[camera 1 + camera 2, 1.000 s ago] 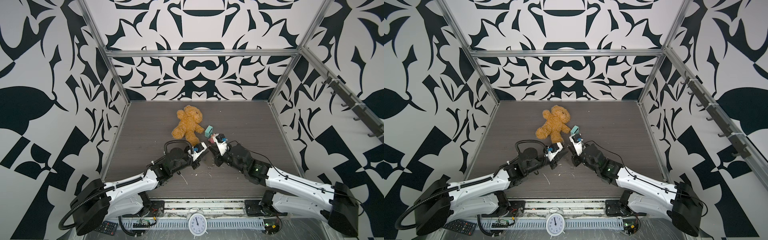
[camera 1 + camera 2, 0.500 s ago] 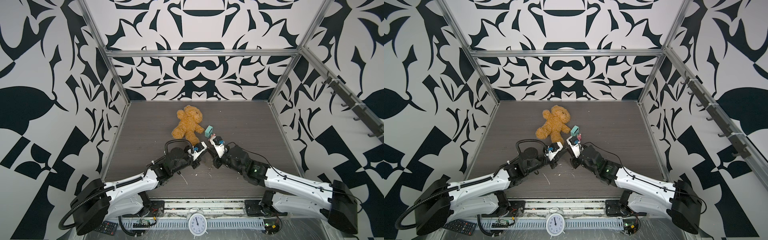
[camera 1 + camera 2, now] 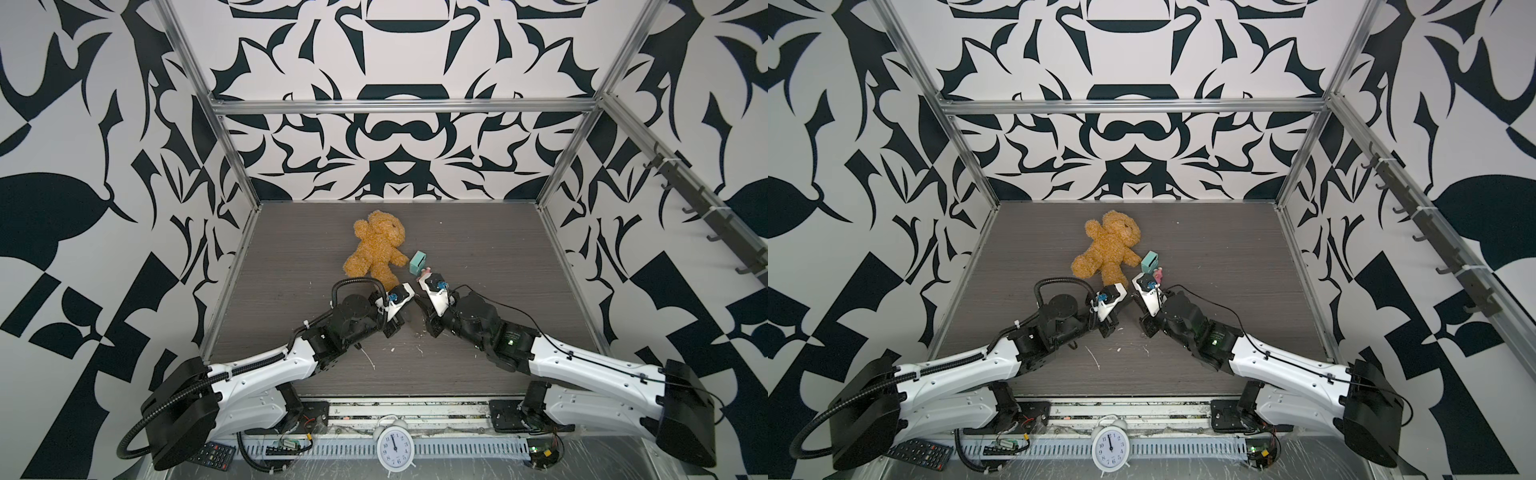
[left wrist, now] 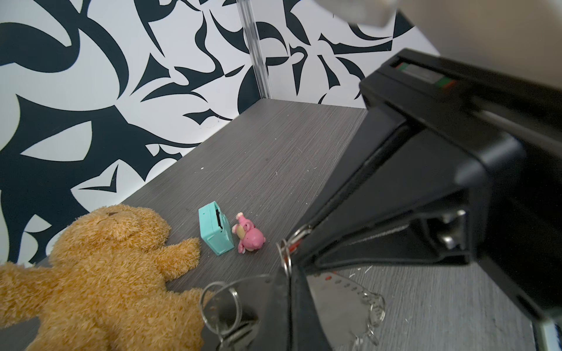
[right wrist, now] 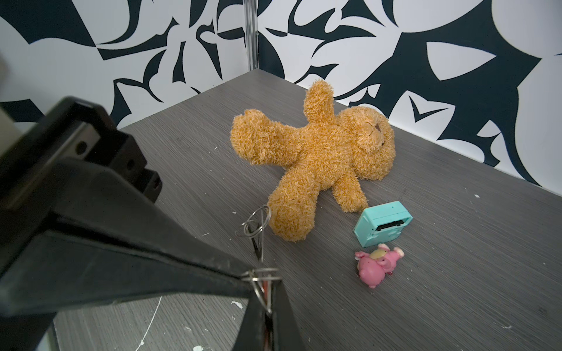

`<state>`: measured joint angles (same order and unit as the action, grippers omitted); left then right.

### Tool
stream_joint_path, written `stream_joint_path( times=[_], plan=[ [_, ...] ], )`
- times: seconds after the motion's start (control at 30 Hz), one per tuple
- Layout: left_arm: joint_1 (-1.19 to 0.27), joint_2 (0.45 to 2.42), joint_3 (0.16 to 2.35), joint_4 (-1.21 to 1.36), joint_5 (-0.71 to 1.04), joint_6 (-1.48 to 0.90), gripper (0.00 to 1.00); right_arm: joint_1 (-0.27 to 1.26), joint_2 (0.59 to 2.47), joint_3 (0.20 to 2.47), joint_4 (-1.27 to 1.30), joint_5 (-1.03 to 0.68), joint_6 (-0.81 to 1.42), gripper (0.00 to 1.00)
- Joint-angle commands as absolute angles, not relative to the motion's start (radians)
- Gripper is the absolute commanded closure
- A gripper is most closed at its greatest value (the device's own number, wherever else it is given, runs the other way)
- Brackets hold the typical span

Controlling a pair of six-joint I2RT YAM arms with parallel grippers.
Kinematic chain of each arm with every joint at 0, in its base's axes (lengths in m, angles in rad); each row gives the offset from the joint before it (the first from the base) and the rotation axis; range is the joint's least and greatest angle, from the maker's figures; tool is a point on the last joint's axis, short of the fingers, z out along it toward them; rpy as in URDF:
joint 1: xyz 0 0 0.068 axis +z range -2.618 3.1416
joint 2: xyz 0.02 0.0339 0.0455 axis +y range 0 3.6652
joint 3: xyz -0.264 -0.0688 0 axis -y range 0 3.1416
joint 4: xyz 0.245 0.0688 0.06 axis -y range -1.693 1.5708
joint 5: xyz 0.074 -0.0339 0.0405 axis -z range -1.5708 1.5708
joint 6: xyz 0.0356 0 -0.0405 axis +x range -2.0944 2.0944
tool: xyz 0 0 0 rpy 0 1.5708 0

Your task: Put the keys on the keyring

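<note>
Pictured on the grey table (image 3: 478, 249): tan teddy bear (image 3: 376, 249), teal box (image 3: 417, 262) just beside its arm, pink toy figure (image 4: 249, 235) next to it.

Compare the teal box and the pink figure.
The teal box is angular and flat-sided; the pink figure is rounded, with limbs. The box is larger than the figure. The box bears a dark slot; the figure does not. Both rest on the table, close together.

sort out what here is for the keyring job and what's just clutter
For the job: keyring, pinched by left gripper and right gripper; keys not made out.
Lying about: teddy bear, teal box, pink toy, alarm clock, remote control.
</note>
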<state>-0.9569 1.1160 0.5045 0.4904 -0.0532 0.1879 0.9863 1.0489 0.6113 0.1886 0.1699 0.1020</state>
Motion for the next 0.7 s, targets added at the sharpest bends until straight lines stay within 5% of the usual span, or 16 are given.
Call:
stream_joint_path(
  times=[0.0,0.67],
  plan=[
    [-0.956,1.111,0.518,0.514,-0.068,0.193,1.00,1.004,1.043,0.624,0.267,0.157,0.094,1.00],
    [-0.956,1.102,0.497,0.548,-0.054,0.196,1.00,0.866,1.049,0.586,0.266,0.203,0.272,1.00]
  ],
)
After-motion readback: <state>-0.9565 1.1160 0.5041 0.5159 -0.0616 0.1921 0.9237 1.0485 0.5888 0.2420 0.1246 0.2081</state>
